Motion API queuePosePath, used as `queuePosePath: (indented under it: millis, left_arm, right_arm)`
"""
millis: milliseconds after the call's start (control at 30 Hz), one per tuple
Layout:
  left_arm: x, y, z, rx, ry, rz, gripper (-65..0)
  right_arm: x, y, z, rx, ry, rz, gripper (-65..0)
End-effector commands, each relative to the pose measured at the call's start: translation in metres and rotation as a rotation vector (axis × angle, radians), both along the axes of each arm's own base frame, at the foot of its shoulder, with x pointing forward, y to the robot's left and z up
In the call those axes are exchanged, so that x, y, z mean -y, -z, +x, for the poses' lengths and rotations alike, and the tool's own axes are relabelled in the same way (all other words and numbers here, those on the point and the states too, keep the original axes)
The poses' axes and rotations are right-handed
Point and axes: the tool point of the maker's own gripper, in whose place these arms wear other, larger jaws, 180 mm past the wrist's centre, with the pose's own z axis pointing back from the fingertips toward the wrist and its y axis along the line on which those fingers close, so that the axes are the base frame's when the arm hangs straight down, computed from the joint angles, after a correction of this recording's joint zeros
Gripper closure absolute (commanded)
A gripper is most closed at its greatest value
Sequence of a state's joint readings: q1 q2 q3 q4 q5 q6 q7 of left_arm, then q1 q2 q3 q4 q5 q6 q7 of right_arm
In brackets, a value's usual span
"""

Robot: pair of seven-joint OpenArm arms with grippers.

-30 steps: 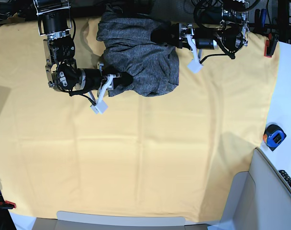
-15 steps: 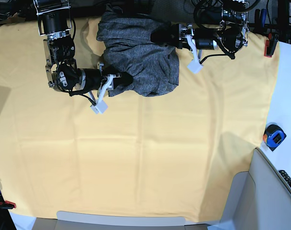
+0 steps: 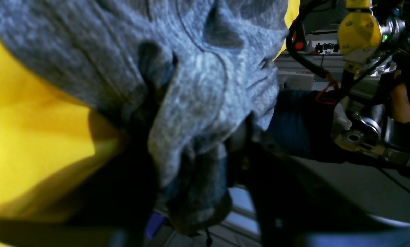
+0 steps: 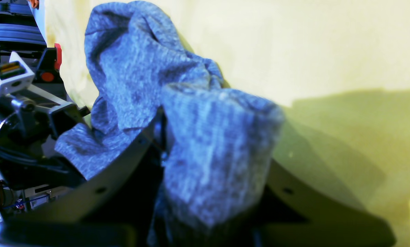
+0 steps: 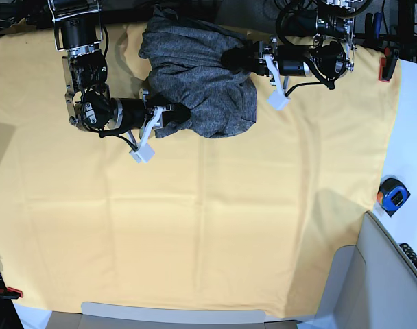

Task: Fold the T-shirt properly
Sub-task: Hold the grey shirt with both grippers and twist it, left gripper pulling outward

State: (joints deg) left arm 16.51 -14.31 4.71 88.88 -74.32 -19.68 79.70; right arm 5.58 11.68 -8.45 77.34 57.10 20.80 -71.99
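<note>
The heather-grey T-shirt lies bunched in a heap at the top middle of the base view. My left gripper comes in from the right and is shut on the heap's upper right edge. In the left wrist view, grey knit is pinched between that gripper's dark fingers. My right gripper reaches in from the left and is shut on the heap's lower left edge. A thick fold of the T-shirt is squeezed in this gripper in the right wrist view.
A yellow-orange cloth sheet covers the table. An orange and blue tape measure sits on the white strip at the right. Red clamps hold the sheet's corners. A grey bin stands at the bottom right.
My left gripper has closed on the shirt's upper right edge and its wrist has shifted slightly down in the base view. The right arm and its grip have not moved.
</note>
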Motion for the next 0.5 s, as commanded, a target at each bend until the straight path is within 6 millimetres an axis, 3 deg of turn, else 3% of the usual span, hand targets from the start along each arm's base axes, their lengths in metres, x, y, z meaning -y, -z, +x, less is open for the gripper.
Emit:
queuePosePath:
  millis: [0,133,267,467]
  left_arm:
    - [-0.013,0.025,-0.018,-0.065,0.031,0.11,-10.4]
    - [-0.007,0.023,-0.017,-0.055,0.064,0.105,-5.7]
    - [-0.006,0.018,-0.002,-0.018,0.069,0.109,0.0]
    - [-0.033,0.008,0.031,0.072,0.088,0.185,0.0]
  right_arm:
    - [0.009,0.018,-0.016,-0.063,-0.033,-0.086,-2.7]
    - [0.009,0.016,-0.015,-0.055,-0.035,-0.087,-2.7]
    - [0.01,0.012,-0.012,-0.039,-0.034,-0.089,-2.5]
    - [0.009,0.001,-0.006,0.011,-0.024,-0.083,0.0]
